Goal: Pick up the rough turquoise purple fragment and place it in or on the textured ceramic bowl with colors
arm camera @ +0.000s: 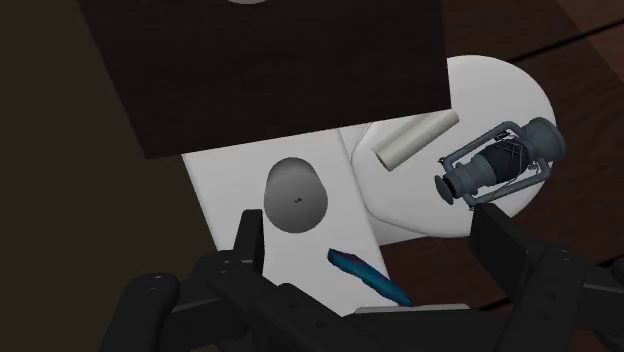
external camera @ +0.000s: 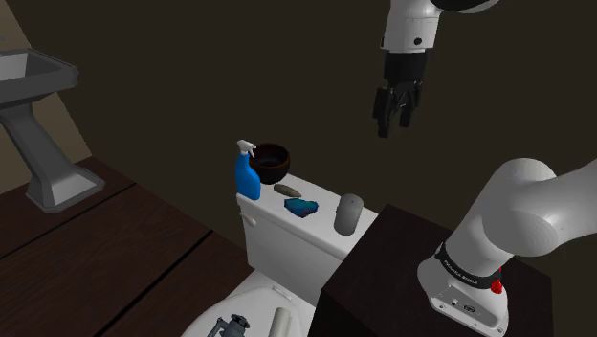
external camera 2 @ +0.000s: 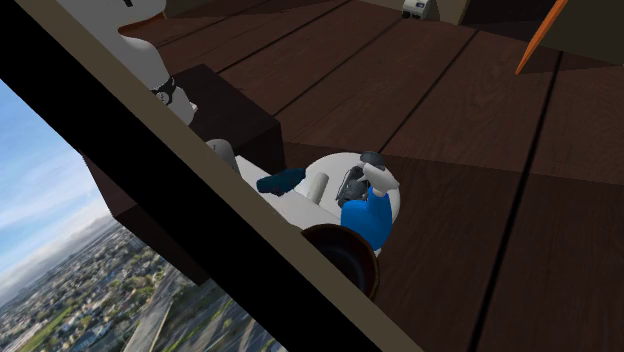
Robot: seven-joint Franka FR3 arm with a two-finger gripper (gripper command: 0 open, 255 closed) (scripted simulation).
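The gripper (external camera: pixel 394 123) hangs high over the toilet tank (external camera: pixel 287 239) with its fingers (arm camera: pixel 250 240) spread wide and nothing between them. The fragment (external camera: pixel 302 207), turquoise-blue, lies flat on the tank lid well below the hand. In the wrist view it (arm camera: pixel 368 275) sits in the gap between the two fingers, untouched.

Just beside the fragment, on the stand's side, a grey egg-shaped lump (external camera: pixel 348 213) stands upright; through the wrist camera it (arm camera: pixel 296 194) lies ahead of the left finger. On the fragment's other side, farther from the hand, a small brownish piece (external camera: pixel 285 190) lies between it and the bowl (external camera: pixel 271 163). The dark bowl sits at the tank's far end, and a blue spray bottle (external camera: pixel 248 175) stands right against it.

Beyond the tank, on the toilet lid (arm camera: pixel 500 90), a white roll (arm camera: pixel 415 138) and a dark lantern (arm camera: pixel 497 165) lie near each other, ahead of the right finger. The dark stand (arm camera: pixel 260 60) abuts the tank.
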